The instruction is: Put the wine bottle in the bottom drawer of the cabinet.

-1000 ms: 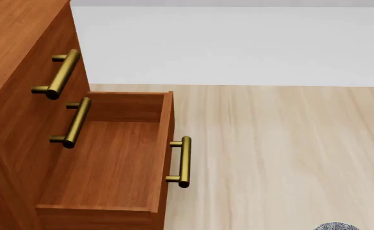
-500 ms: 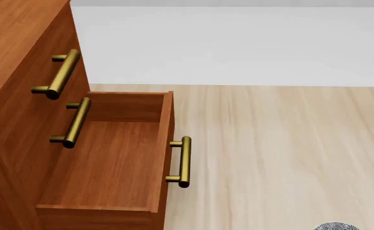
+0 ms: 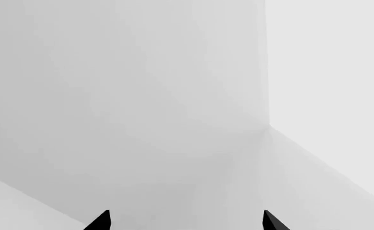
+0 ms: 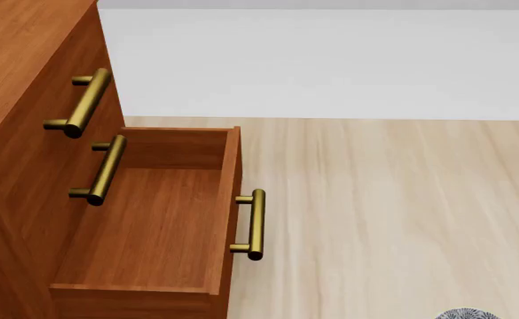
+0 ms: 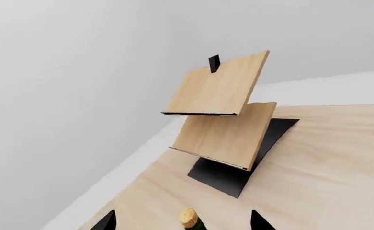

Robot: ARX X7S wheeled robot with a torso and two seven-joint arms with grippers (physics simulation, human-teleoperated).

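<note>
The cabinet [image 4: 11, 80] fills the head view's left side. Its bottom drawer [image 4: 153, 219] is pulled out and holds nothing, its brass handle [image 4: 254, 224] facing right. Neither gripper shows in the head view. In the right wrist view, the wine bottle's tan cork and dark green neck [image 5: 189, 218] rise between the two fingertips of my right gripper [image 5: 183, 221], which is open around the neck. The bottle's body is out of frame. My left gripper [image 3: 187, 221] is open with nothing between its tips, facing bare white walls.
Two shut drawer fronts with brass handles [image 4: 82, 103] sit above the open drawer. A blue-patterned bowl [image 4: 466, 314] peeks in at the head view's lower right on the pale wood floor. A pale wood rack [image 5: 222, 112] on a black base stands near the wall.
</note>
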